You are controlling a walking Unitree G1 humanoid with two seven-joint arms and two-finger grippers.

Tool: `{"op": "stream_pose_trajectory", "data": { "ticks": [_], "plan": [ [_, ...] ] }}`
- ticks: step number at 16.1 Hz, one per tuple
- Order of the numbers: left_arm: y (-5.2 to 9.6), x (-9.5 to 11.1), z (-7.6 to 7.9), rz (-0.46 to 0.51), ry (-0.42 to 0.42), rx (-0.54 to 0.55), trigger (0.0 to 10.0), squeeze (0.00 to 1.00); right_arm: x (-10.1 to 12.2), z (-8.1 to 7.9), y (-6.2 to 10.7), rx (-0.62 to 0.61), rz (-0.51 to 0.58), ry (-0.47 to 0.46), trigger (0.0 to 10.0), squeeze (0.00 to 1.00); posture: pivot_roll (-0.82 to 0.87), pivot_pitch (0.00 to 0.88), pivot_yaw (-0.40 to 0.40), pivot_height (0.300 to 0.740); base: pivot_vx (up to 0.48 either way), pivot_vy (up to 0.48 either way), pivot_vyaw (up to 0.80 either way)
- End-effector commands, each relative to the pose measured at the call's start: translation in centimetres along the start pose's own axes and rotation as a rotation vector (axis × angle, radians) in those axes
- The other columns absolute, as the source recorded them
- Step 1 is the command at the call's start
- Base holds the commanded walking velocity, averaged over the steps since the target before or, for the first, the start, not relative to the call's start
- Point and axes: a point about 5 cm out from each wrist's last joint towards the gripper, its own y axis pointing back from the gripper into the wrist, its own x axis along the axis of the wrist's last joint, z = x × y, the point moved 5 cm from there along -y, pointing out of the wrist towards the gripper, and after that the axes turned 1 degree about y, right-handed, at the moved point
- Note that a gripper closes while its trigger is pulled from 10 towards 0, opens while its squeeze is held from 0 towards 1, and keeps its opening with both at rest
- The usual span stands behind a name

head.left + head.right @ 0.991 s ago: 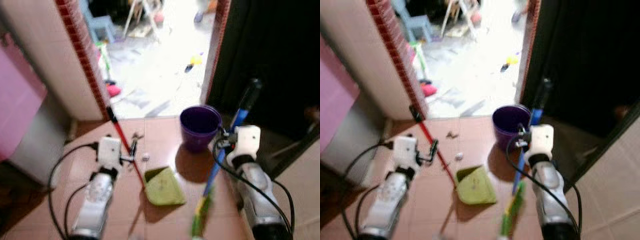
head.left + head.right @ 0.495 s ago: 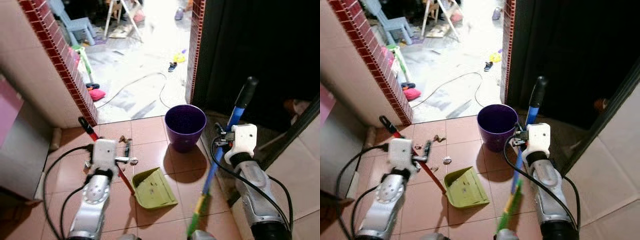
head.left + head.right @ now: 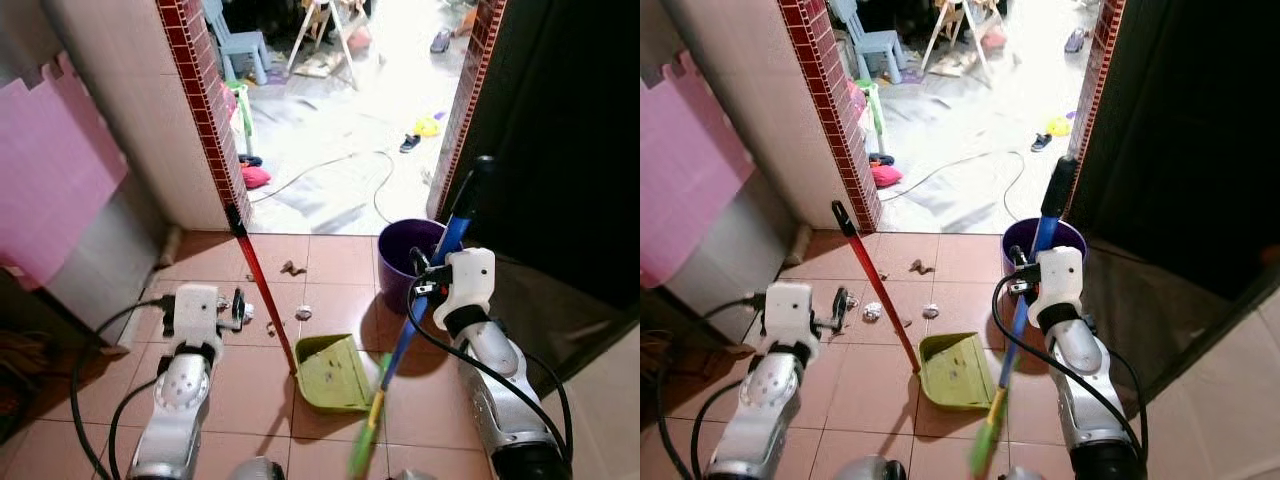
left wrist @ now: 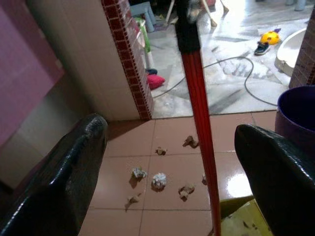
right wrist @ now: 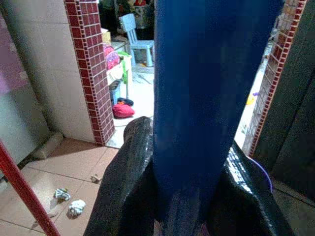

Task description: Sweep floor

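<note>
Head view: right gripper (image 3: 1025,283) clenched on blue-handled broom (image 3: 1025,300); green plastic dustpan (image 3: 335,372) w/ red stick lies nr empty, crumpled scraps (image 3: 303,313) unswept on glossy terracotta tiles (image 3: 250,385).
L wrist: left gripper (image 4: 170,162) fingers spread, grasping nothing.
R wrist: brick-edged doorway, cluttered yard beyond.

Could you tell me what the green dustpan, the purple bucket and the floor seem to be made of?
Green dustpan: probably moulded plastic, matte, with a uniform colour and thin raised edges. Purple bucket: likely plastic too, smooth, with a thin even rim. Floor: glazed ceramic tiles by the look, terracotta squares with grout lines and a glossy reflection.
</note>
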Motion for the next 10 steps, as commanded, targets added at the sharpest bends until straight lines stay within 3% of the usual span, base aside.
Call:
{"op": "stream_pose_trajectory", "data": {
  "ticks": [1, 10],
  "plan": [
    [-0.24, 0.02, -0.40, -0.007, -0.011, 0.004, 10.0, 0.00, 1.39, 0.43, -0.35, -0.009, 0.049, 0.022, 10.0, 0.00, -0.15, 0.000, 0.072, 0.740, 0.000, 0.000, 0.00],
    [-0.35, -0.33, -0.61, -0.029, -0.005, 0.010, 10.0, 0.00, 1.60, 0.13, -0.46, 0.011, 0.060, 0.016, 10.0, 0.00, -0.15, 0.000, 0.072, 0.740, 0.000, 0.000, 0.00]
  ]
}}
